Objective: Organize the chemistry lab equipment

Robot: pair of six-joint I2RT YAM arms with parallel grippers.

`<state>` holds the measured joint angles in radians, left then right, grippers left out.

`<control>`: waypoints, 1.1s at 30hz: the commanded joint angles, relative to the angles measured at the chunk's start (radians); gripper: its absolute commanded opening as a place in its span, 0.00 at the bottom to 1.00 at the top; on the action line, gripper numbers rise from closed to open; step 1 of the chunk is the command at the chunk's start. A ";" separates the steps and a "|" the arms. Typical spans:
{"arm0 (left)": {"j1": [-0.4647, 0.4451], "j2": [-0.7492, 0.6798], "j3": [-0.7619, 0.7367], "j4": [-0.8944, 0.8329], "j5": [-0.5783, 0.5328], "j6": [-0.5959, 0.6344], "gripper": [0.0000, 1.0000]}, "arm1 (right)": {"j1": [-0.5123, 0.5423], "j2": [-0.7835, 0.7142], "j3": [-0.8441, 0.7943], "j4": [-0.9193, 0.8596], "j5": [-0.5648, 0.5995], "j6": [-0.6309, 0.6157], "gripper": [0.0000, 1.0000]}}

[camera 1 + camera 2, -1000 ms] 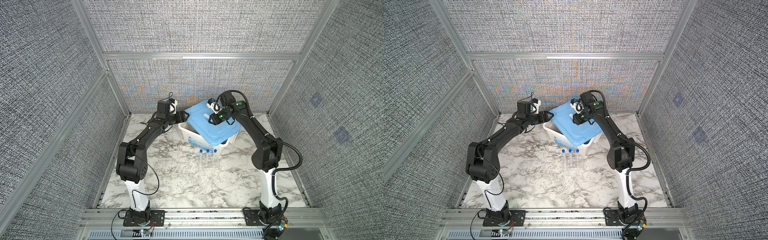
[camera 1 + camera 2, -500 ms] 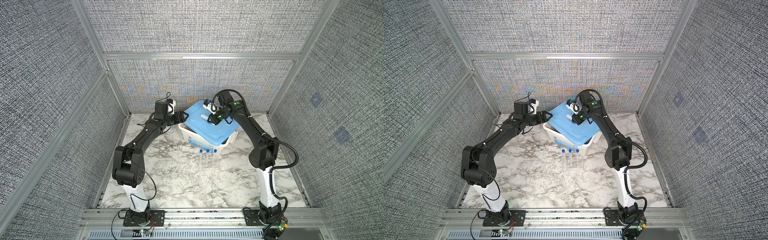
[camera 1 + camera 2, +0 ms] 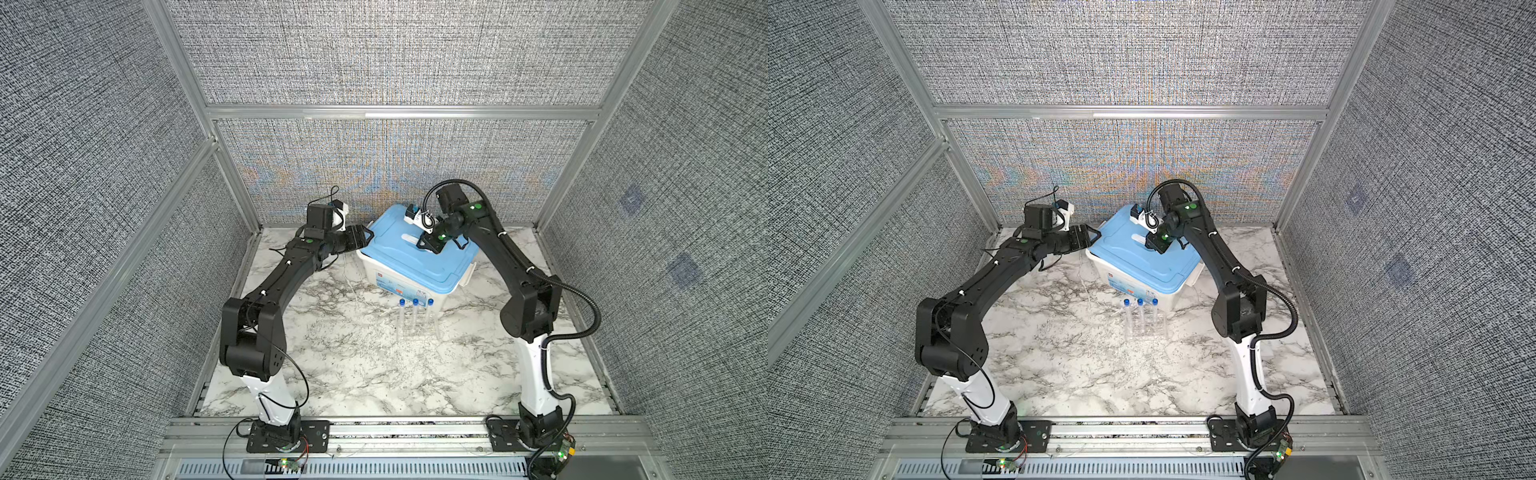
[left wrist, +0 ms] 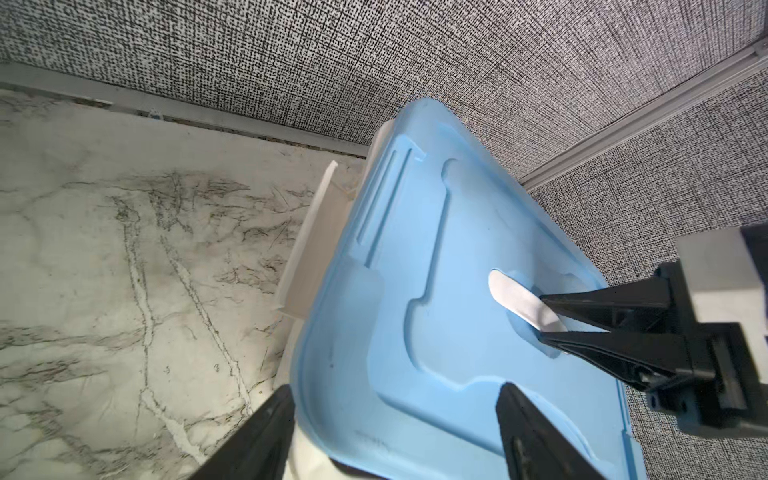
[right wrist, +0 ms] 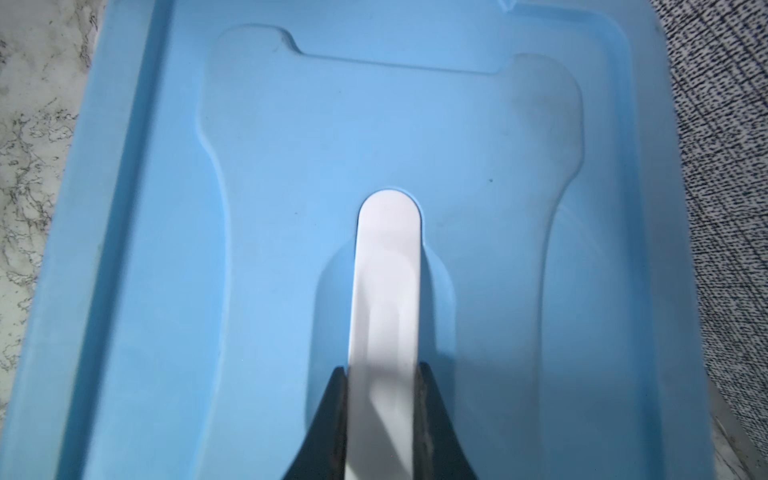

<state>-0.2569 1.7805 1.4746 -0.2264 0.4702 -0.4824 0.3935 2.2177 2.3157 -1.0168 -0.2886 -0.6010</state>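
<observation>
The right gripper (image 5: 381, 369) had its jaws pinched on the white handle (image 5: 388, 249) of the lid (image 3: 419, 270); the left gripper (image 4: 395, 390) had its jaws spread at the lid's left corner. The tubes (image 3: 414, 309) stood in their rack (image 3: 417, 330) mid-frame, just below the tub (image 3: 399, 286). If the handle slipped, the lid could drop onto them.

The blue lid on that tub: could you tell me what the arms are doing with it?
The right gripper is shut on the white handle of the light-blue lid, which sits on the white tub. The left gripper is open, straddling the lid's corner. Three blue-capped tubes stand in the clear rack in front.
</observation>
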 commanded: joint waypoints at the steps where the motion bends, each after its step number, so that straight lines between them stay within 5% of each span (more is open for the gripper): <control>1: 0.006 0.002 -0.011 0.003 0.008 0.002 0.76 | 0.001 -0.005 -0.011 -0.065 0.006 -0.073 0.14; 8: 0.007 0.015 -0.002 -0.033 -0.001 0.025 0.76 | -0.001 -0.031 -0.064 -0.007 -0.038 -0.166 0.14; 20: 0.007 0.072 0.010 -0.056 -0.038 0.046 0.72 | -0.005 0.026 -0.021 0.065 -0.058 -0.084 0.16; 27: 0.007 0.071 -0.019 -0.070 -0.076 0.031 0.69 | -0.007 -0.057 -0.070 0.127 0.038 0.071 0.47; 33: 0.006 0.010 -0.120 -0.027 -0.093 -0.078 0.67 | -0.024 -0.298 -0.277 0.282 0.300 0.299 0.62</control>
<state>-0.2520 1.8145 1.3994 -0.2401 0.4091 -0.5083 0.3775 1.9873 2.0899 -0.8253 -0.1577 -0.4580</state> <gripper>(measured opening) 0.674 0.591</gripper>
